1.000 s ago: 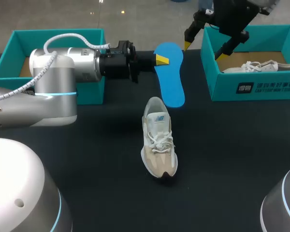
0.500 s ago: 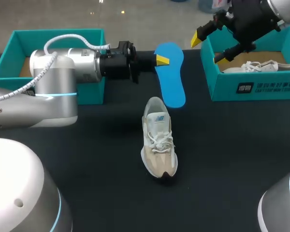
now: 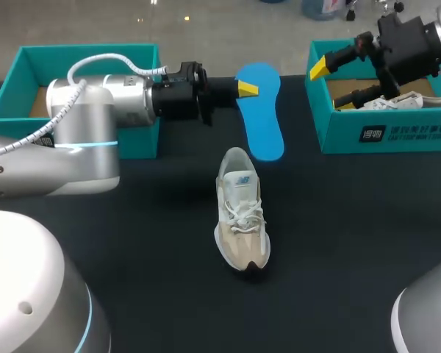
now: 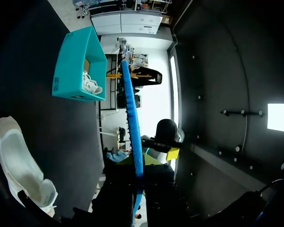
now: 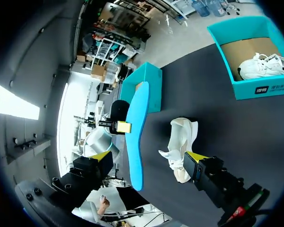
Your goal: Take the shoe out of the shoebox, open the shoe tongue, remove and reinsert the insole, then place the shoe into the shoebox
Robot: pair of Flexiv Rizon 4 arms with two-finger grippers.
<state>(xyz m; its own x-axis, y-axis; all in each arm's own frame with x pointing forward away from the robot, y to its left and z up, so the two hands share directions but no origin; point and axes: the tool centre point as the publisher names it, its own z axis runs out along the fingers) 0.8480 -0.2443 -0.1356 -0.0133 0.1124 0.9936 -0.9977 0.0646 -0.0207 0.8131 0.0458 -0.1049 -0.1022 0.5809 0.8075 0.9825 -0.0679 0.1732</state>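
left gripper clamped on the blue insole, right gripper spread open at the shoebox

the left gripper (image 3: pixel 239 89) has its yellow tips closed on one end of the blue insole (image 3: pixel 263 121), and in the left wrist view the insole runs edge-on straight out from between the fingers; the insole's free end reaches to just beside the heel of the beige and white sneaker (image 3: pixel 241 217), which stands upright on its sole near the middle of the black table (image 3: pixel 169 243), laces up and toe toward the robot; the right gripper (image 3: pixel 331 86) has its fingers wide apart with nothing between them, at the left end of the teal shoebox (image 3: pixel 386 134) on the table's right, where a second white sneaker (image 3: pixel 408 101) lies inside; another open teal box (image 3: pixel 88 50) stands at the far left behind the left arm
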